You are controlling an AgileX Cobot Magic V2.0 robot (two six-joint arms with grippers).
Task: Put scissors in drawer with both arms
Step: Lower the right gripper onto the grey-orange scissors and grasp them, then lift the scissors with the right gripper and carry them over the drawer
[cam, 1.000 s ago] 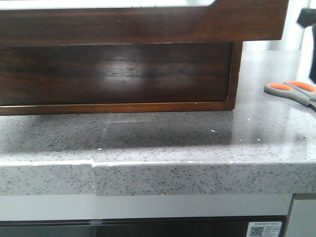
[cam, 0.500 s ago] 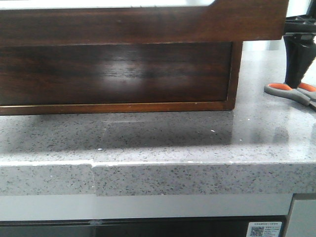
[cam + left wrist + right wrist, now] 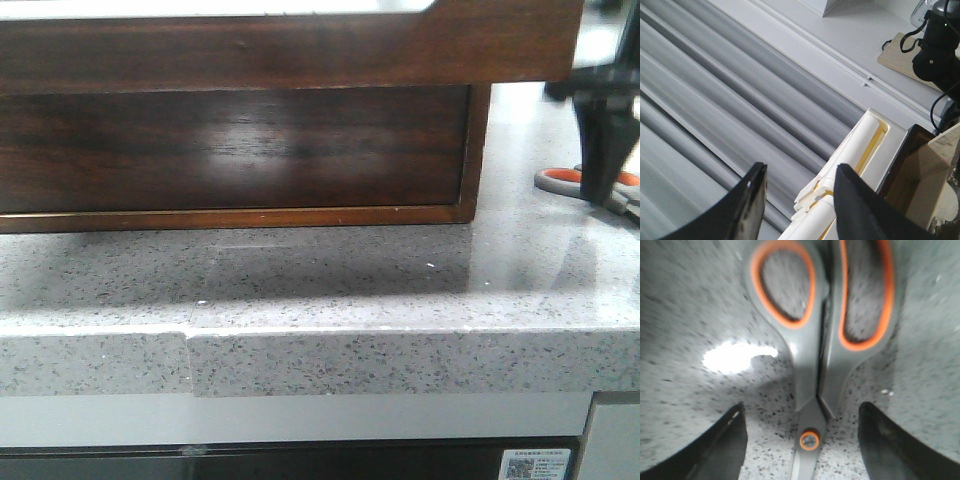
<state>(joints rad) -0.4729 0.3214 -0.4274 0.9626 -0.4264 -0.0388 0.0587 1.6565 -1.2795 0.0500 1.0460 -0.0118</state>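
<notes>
Speckled grey stone bench, glossy and rounded at its front edge, carries the glossy dark-brown wooden drawer, pulled out toward the camera, its inside hidden in front view. The small grey-handled scissors with orange-lined loops and metal blades lie flat on the bench right of the drawer, apart from it. Right tool points straight down over them, black fingers spread either side of the pivot, gripping nothing; left tool is raised, tilted away, spread and empty.
</notes>
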